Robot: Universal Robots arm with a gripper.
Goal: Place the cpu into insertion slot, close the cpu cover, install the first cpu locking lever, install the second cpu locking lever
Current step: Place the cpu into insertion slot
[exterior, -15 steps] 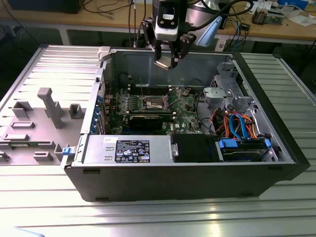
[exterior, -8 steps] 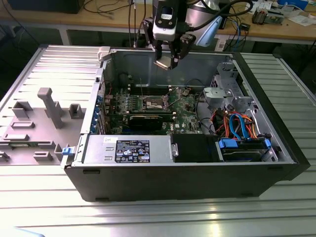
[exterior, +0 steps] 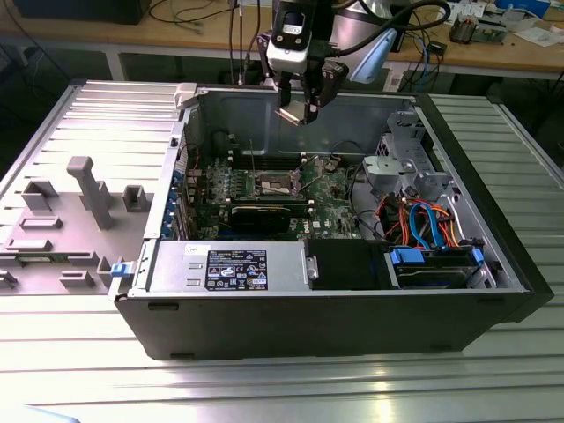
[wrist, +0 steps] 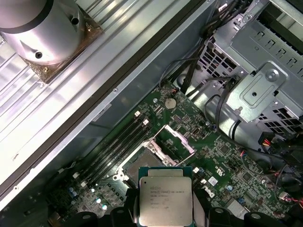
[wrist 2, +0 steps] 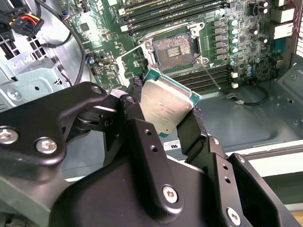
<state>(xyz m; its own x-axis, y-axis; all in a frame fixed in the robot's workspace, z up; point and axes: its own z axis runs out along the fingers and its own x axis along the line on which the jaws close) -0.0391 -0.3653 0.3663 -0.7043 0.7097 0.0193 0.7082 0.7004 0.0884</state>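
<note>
The black, matte fingers (wrist 2: 142,137) of the gripper (wrist 2: 166,113) are closed on opposite edges of the cpu (wrist 2: 165,106). The cpu is a flat square chip with a dull silver-grey metal lid and a thin green border. In the exterior view the gripper (exterior: 304,107) hangs above the open computer case (exterior: 308,335), near its back wall, and the chip is well clear of the board below.

At the exterior view's left a grey moulded plastic panel (exterior: 79,203) with upright blocks lies flat beside the case. Inside the dark sheet-metal case, along the near wall, sits a grey boxy power supply (exterior: 229,267) with a dark label. Behind it long black memory slots cross the green motherboard (exterior: 330,189).

The insertion slot (wrist 2: 173,47) is a small square socket with a dark contact field and a thin metal rim. It lies uncovered among long narrow memory slots (wrist 2: 161,12). In the first wrist view the cpu cover (wrist: 183,142), a thin silvery frame with a square window, is tilted up on one side of the socket. In the second wrist view a thin wire locking lever (wrist 2: 210,78) slants away from the socket's corner.

Toward the exterior view's right stand a perforated steel drive cage (exterior: 405,167), orange and blue cables (exterior: 423,216) and a blue plastic drive carrier (exterior: 432,264).

The case rests on a table (exterior: 264,388) of ribbed aluminium slats that catch the light, and a wooden workbench (exterior: 132,35) runs behind it.
</note>
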